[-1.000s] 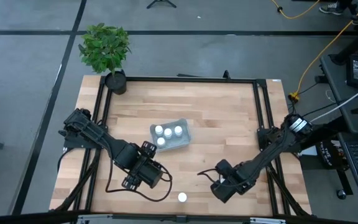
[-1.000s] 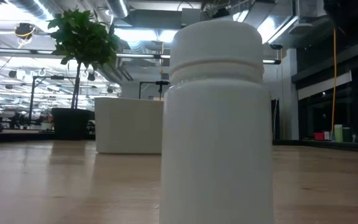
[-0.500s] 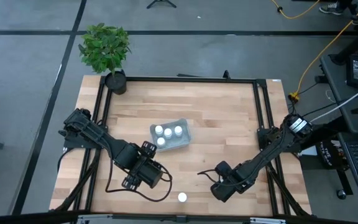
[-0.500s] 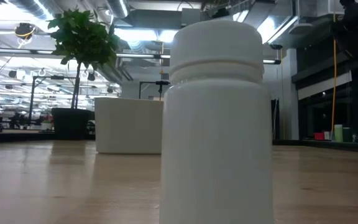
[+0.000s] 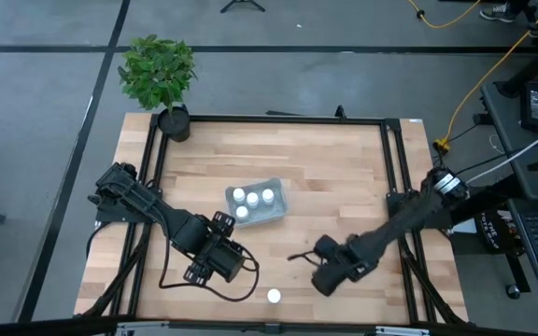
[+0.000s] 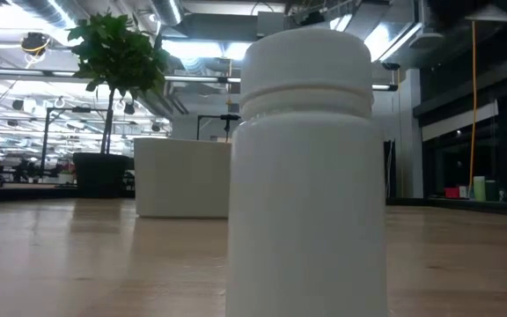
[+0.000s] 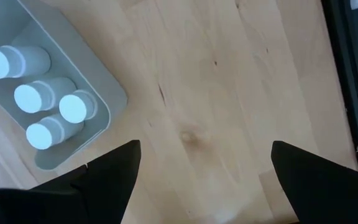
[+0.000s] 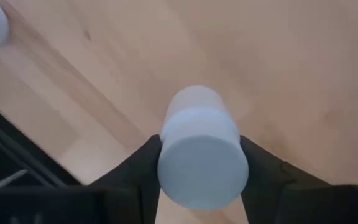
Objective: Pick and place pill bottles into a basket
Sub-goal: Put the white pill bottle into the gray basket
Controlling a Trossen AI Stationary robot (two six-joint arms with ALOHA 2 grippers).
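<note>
Four bottles (image 5: 252, 200) stand upright in the basket (image 5: 277, 210) at the centre of the high view. A fifth (image 8: 202, 149) is clamped between the fingers of the right pincer (image 5: 328, 277), lower centre-right of that view, above the bench (image 5: 344, 177). A sixth (image 5: 274, 296) stands alone near the bench's lower edge and fills the low view; what may be its cap shows at the right wrist view's upper left corner.

The bottles look light, rigid and smooth-walled, so likely to slip or topple; a grip across the body just under the cap seems best.

The left pincer (image 5: 246, 263) waits lower left of the basket, fingers spread and empty. A potted plant (image 5: 160, 75) sits at the bench's upper left corner.
</note>
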